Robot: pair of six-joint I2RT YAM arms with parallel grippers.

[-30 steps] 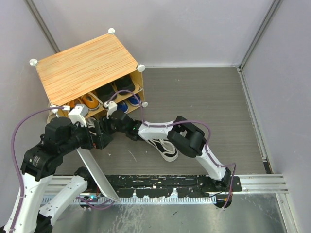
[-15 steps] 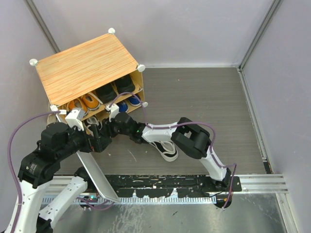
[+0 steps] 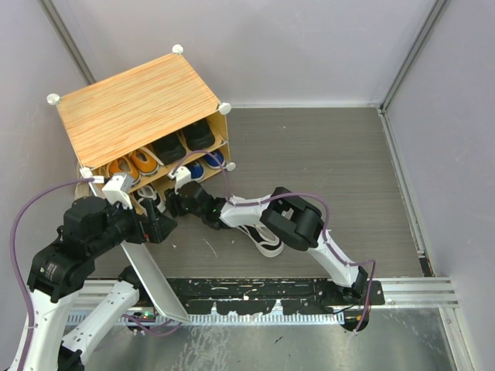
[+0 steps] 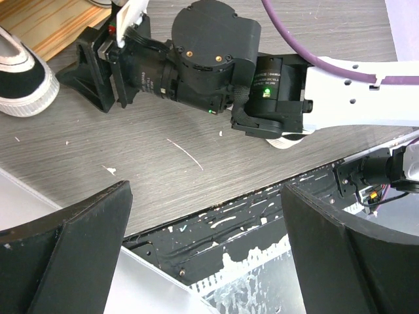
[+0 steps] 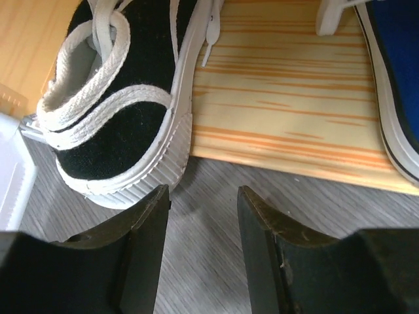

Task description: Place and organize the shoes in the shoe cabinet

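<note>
The shoe cabinet (image 3: 135, 104) stands at the back left with its door open. Its upper shelf holds an orange pair (image 3: 135, 164) and a black pair (image 3: 182, 143). On the lower shelf are blue shoes (image 3: 205, 165) and a black-and-white lace-up (image 5: 121, 108) whose heel overhangs the shelf edge. My right gripper (image 5: 203, 219) is open and empty just in front of that heel, low over the floor. A second black-and-white lace-up (image 3: 263, 236) lies on the floor under the right arm. My left gripper (image 4: 206, 222) is open and empty, in front and to the left of the right wrist (image 4: 216, 59).
The white door panel (image 3: 151, 270) lies open, slanting from the cabinet's front left corner toward the near edge, under the left arm. Grey walls close in the floor on three sides. A metal rail (image 3: 402, 290) runs along the near edge.
The left arm has drawn back a little to the left. The right arm's elbow has shifted left, while its gripper stays at the lower shelf by the lace-up.
</note>
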